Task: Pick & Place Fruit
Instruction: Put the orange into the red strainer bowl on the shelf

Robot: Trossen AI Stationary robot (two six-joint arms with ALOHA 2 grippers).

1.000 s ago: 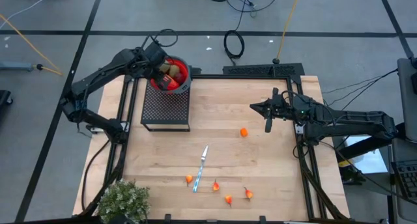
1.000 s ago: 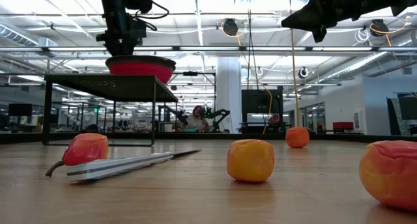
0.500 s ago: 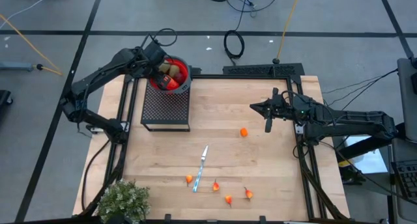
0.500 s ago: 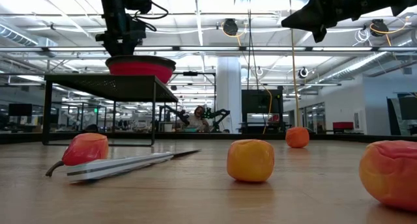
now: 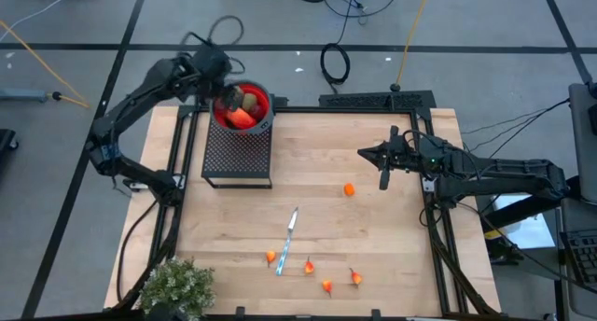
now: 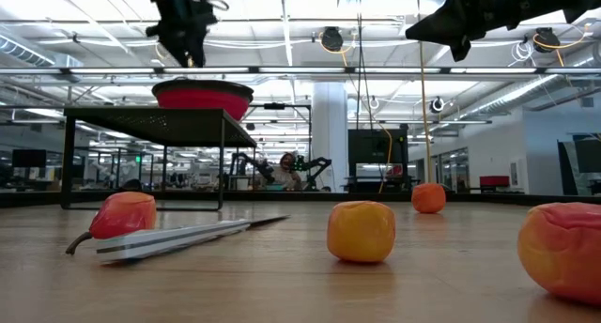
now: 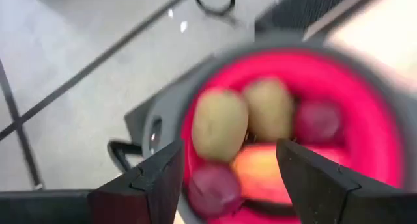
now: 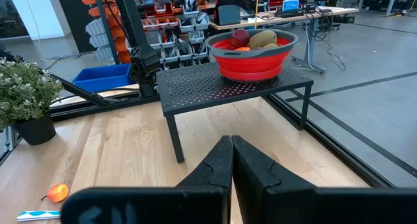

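A red bowl (image 5: 244, 107) stands on a black perforated stand (image 5: 238, 153) at the table's far left. It holds fruit: olive-brown ovals (image 7: 221, 123), dark-red balls (image 7: 318, 120) and an orange piece (image 7: 260, 168). My left gripper (image 7: 228, 178) hangs open above the bowl's left rim (image 5: 216, 74), touching nothing. On the table lie an orange ball (image 5: 349, 188) and several small red-orange fruits (image 5: 326, 286). My right gripper (image 8: 231, 162) is shut and empty, held level over the table's right part (image 5: 364, 154).
A knife (image 5: 289, 239) lies near the table's middle, beside the small fruits. A bushy potted plant (image 5: 177, 288) stands at the near left corner. Black frame rails (image 5: 438, 256) run along the table's left and right edges.
My left gripper has risen from just over the red bowl to well above it, tipping a little. The bowl and its fruit have stayed in place.
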